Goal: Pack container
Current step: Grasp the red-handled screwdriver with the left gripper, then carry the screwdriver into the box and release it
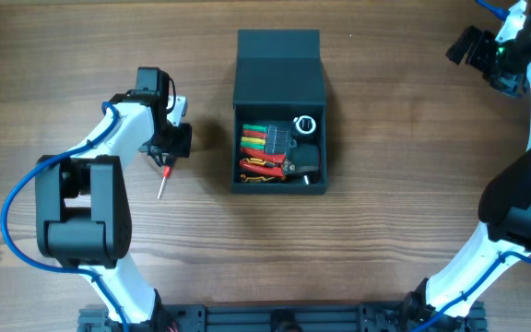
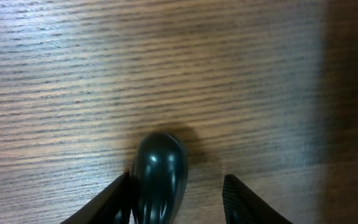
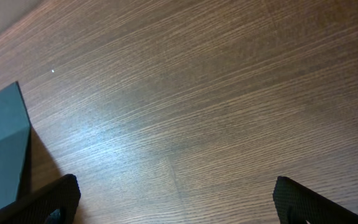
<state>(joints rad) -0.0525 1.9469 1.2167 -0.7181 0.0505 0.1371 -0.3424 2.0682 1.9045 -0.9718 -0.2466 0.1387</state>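
The container [image 1: 279,187] is a dark teal-grey square box at the table's middle. Its hinged lid [image 1: 278,66] stands open at the back. Inside lie red, green and black hand tools [image 1: 267,152] and a white ring [image 1: 305,124]. A small screwdriver [image 1: 163,180] with a red shaft end and a dark handle lies left of the box. My left gripper [image 1: 169,148] is over it. In the left wrist view the rounded dark handle [image 2: 159,171] sits between the open fingers [image 2: 178,182], against the left finger and apart from the right one. My right gripper [image 1: 473,46] is open and empty at the far right back.
The right wrist view shows bare wood between its fingers [image 3: 176,186] and a corner of the container [image 3: 2,143] at the left edge. The arm bases stand at the front left [image 1: 81,221] and front right [image 1: 524,212].
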